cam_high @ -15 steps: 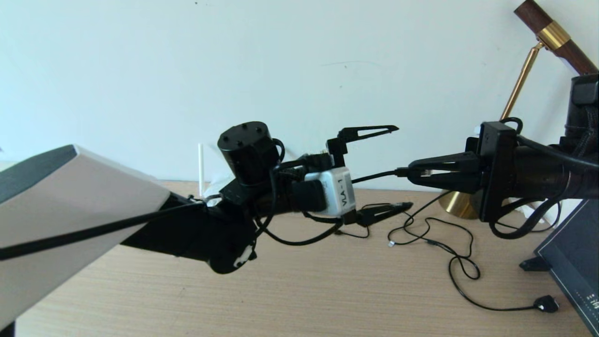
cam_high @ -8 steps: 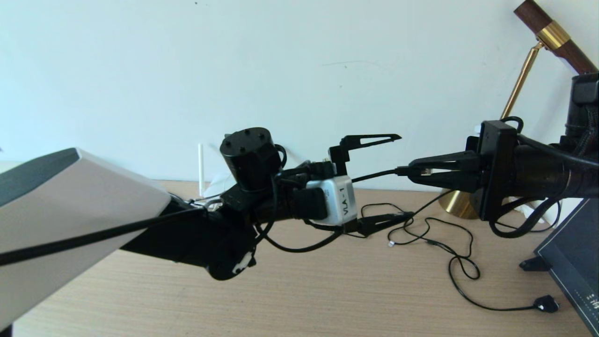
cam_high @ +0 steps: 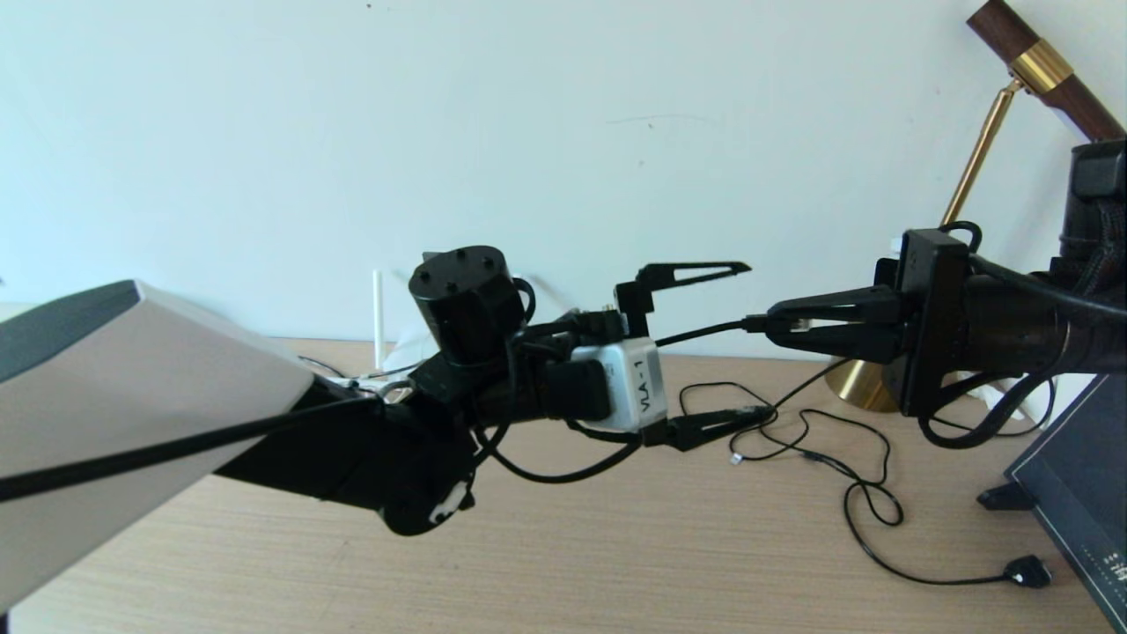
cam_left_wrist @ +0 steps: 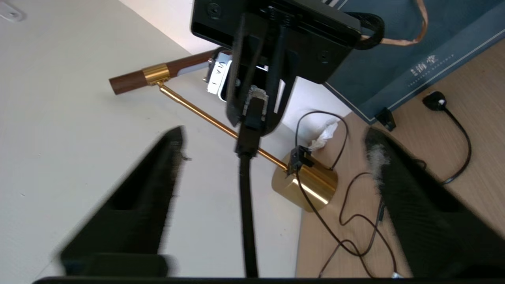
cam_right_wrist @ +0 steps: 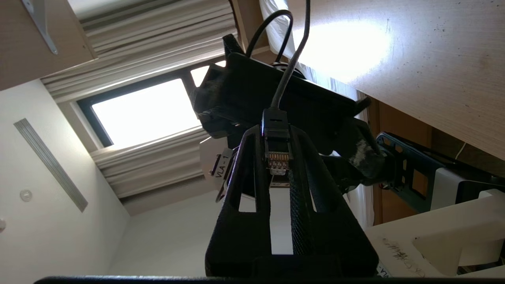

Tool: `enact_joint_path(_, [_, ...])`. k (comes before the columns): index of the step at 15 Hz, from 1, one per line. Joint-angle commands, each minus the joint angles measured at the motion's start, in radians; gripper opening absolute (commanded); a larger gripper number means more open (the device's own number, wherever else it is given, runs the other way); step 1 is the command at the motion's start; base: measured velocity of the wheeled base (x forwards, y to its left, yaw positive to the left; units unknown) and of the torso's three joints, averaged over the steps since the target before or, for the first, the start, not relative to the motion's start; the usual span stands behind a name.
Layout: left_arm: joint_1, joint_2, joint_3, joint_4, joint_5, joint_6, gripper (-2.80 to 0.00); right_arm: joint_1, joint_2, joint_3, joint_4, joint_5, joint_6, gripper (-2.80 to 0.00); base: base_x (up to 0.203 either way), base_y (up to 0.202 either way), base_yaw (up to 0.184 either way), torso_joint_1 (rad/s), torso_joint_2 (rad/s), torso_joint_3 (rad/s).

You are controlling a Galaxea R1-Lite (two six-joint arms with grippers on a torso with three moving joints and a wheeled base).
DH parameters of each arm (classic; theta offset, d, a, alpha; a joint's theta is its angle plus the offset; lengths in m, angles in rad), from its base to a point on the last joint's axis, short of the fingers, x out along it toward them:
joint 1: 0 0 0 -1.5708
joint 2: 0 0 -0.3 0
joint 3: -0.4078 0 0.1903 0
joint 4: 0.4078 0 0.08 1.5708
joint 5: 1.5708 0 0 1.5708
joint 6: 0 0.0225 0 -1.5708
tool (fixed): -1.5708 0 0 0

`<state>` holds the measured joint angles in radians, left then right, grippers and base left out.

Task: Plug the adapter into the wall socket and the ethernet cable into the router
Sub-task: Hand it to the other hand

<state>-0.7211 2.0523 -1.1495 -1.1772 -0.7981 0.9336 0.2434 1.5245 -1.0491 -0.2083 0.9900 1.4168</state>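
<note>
Head view: ethernet cable [cam_high: 704,332] is held mid-air, its plug clamped in the right gripper [cam_high: 779,325]. Left gripper [cam_high: 757,337] is spread wide around the cord. Best regripped behind the boot, so the plug stays lined up.

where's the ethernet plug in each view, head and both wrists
Head view: the ethernet cable ends at right of centre, its plug pinched in the right gripper.
Left wrist view: plug at upper centre, between the right gripper's fingers, cable running down the picture.
Right wrist view: plug at centre, contacts showing.
Shared landmark: the open left gripper, facing the plug.
</note>
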Motion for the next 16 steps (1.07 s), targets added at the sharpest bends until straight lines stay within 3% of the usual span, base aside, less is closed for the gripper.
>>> enact_joint_path(1, [0.0, 0.0, 0.013, -0.007, -0.004, 0.005, -2.8, 0.0, 0.0, 0.0, -0.002, 0.006, 0.008, -2.8, 0.0, 0.0, 0.0, 0.0, 0.0, 0.0])
enact_joint_path(16, [-0.017, 0.003, 0.014, -0.008, -0.004, 0.008, -2.8, 0.002, 0.0, 0.001, -0.002, 0.006, 0.007, -2.8, 0.0, 0.0, 0.0, 0.0, 0.0, 0.0])
